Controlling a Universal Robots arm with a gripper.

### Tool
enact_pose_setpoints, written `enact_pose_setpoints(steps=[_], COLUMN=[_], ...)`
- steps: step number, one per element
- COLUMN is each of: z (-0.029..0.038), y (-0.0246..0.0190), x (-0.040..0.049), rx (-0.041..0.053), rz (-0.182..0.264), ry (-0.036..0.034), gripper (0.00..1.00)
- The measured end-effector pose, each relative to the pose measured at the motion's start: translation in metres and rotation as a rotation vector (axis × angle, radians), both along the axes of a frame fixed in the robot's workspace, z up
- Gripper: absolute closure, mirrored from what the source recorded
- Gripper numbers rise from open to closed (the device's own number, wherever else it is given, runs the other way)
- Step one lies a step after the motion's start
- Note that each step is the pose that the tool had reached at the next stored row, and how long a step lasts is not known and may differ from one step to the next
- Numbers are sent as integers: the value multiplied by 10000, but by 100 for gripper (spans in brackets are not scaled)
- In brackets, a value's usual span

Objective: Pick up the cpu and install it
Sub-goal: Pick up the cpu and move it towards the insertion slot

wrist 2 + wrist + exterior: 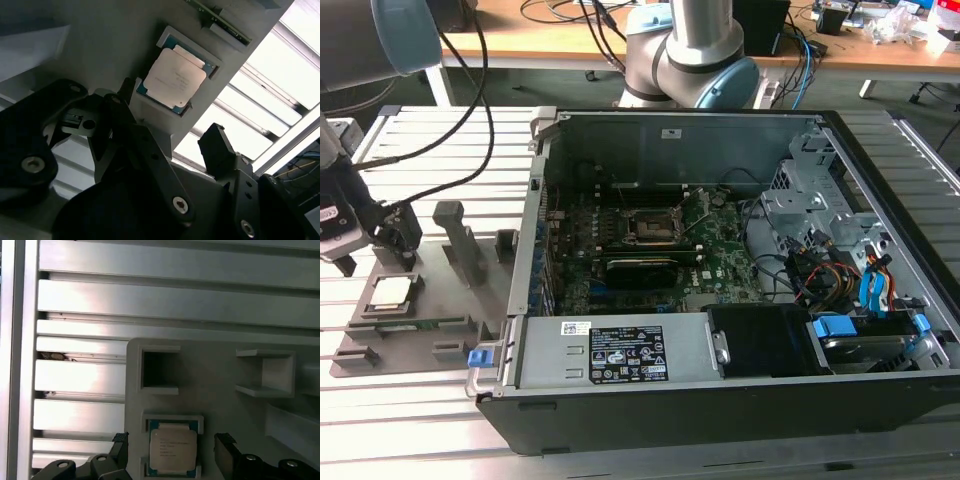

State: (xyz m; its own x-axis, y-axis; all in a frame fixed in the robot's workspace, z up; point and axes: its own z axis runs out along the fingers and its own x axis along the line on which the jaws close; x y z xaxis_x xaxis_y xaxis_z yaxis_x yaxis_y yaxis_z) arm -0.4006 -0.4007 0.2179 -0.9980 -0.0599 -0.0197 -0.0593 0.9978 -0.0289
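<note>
The cpu [392, 292] is a small square chip with a silver-grey top. It lies flat in a recess of the grey fixture plate [440, 300] on the exterior view's left. My gripper [375, 256] hovers just above it, open and holding nothing. In the first wrist view the cpu [172, 451] lies between the two black fingertips [224, 447], apart from both. The second wrist view has the cpu [175, 77] beyond my gripper [172, 131]. The black socket [650, 228] sits on the motherboard inside the open computer case [620, 355].
On the fixture plate stand grey upright holders [460, 245], and a memory stick [410, 324] lies near the cpu. The slotted aluminium table [430, 160] carries everything. Cables [470, 90] hang near the arm. Drive bays and wiring [840, 270] fill the case's right side.
</note>
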Motion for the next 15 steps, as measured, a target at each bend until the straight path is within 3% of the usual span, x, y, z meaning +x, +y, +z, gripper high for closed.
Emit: enact_pose_setpoints(steps=[4, 6, 7, 15], z=[-130, -178, -188, -231], y=[-3, -91, -122, -165], x=[0, 0, 2, 72], rx=[0, 0, -1, -54], rz=[0, 4, 9, 20], ry=[0, 0, 2, 1], gripper=[22, 22, 22, 22])
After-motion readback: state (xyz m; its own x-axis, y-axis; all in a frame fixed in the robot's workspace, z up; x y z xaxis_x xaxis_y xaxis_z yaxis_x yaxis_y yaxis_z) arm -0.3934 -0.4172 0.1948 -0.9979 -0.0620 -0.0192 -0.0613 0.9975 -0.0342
